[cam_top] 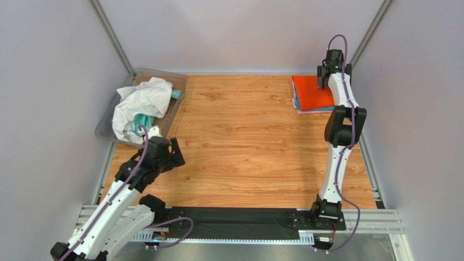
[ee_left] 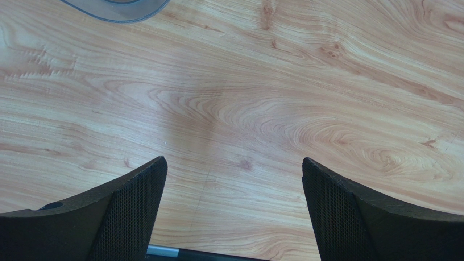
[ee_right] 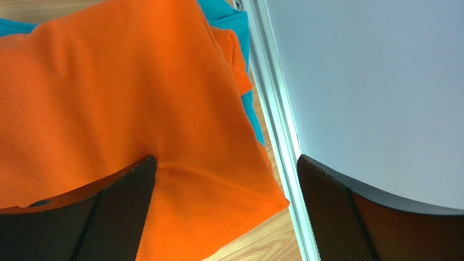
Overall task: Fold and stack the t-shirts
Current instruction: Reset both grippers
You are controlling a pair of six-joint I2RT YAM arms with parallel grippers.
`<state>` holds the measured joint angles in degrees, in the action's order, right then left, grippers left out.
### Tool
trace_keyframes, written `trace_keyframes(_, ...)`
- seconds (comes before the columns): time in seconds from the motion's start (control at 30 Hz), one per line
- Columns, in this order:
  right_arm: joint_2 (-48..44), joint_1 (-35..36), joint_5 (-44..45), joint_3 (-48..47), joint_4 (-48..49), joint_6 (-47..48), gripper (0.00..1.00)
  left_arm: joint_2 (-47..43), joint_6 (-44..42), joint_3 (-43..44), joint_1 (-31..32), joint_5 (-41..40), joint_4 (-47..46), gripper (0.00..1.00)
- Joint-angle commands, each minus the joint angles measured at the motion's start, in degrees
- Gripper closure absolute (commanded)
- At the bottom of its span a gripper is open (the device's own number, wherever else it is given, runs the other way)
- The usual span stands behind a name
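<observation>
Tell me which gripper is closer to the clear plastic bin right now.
Left. The left gripper hovers over bare table just off the near right corner of the clear plastic bin; the right gripper is across the table, above the folded orange t-shirt at the far right.

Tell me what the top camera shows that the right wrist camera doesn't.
Only the top view: the clear bin at far left holding a crumpled white shirt, and the left gripper over the wooden table. Only the right wrist view: the right gripper open, fingers wide apart, and the cloth's weave. Both: the folded orange shirt lying on a teal shirt at far right.
</observation>
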<state>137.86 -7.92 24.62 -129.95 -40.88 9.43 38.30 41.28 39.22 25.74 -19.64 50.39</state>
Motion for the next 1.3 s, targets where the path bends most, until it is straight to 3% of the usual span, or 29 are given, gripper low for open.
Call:
trace_keyframes(0.0, -1.89, -0.07, 2.89, -2.77, 2.21, -1.34, 0.00, 0.10, 0.12, 3.31, -0.25, -0.66, 0.06, 0.00)
trace_keyframes(0.17, -8.73, -0.16, 1.93, 0.74, 2.04, -3.54, 0.00, -0.51, -0.67, 4.37, -0.25, -0.40, -0.29, 0.00)
trace_keyframes(0.4, -23.85, -0.16, -3.78, 13.48, 1.07, -12.58, 0.00, -1.65, -1.46, 4.72, -0.25, 2.32, -1.70, 0.00)
trace_keyframes(0.8, -52.24, 2.03, -12.40, 45.00, -0.70, -26.91, 0.00, -3.85, -3.31, 2.44, -0.25, 8.30, -5.30, 0.00)
trace_keyframes(1.27, -81.25, 3.00, -23.30, 77.91, 1.33, -30.44, 0.00, -9.38, -1.99, -3.36, -0.25, 13.13, -11.80, 0.00)
